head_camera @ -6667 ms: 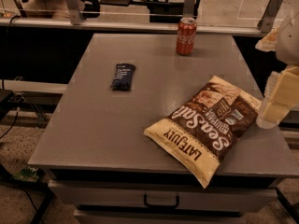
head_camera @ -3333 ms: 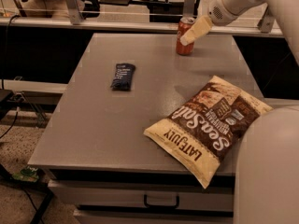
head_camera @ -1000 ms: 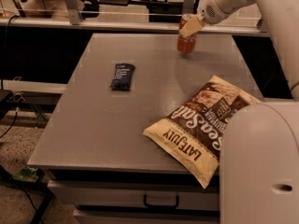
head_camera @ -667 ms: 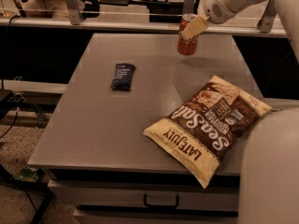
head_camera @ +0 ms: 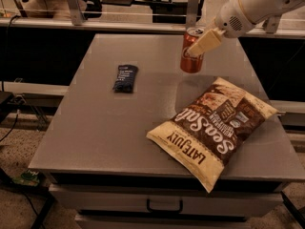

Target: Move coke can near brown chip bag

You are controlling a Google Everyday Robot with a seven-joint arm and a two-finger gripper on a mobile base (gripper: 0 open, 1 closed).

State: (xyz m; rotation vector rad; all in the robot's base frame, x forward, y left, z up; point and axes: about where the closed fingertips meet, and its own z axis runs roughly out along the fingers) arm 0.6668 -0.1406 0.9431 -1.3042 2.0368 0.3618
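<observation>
The coke can (head_camera: 190, 63) is a small red can with a silver top, upright at the back right of the grey table (head_camera: 105, 128). My gripper (head_camera: 195, 47) comes in from the upper right and is shut on the can, with one cream finger (head_camera: 204, 41) lying across its upper front. The brown chip bag (head_camera: 214, 128) lies flat at the front right of the table, its near corner over the front edge. The can is held just above the table, a short way behind the bag's far edge, apart from it.
A small dark blue snack packet (head_camera: 126, 78) lies flat left of centre on the table. Metal rails and posts (head_camera: 71, 4) run behind the table. A drawer with a handle (head_camera: 164, 206) sits under the front edge. My white arm (head_camera: 257, 4) fills the top right.
My arm reached in from the right and took hold of the can at the back edge. In the last second the can has moved toward the chip bag with the gripper.
</observation>
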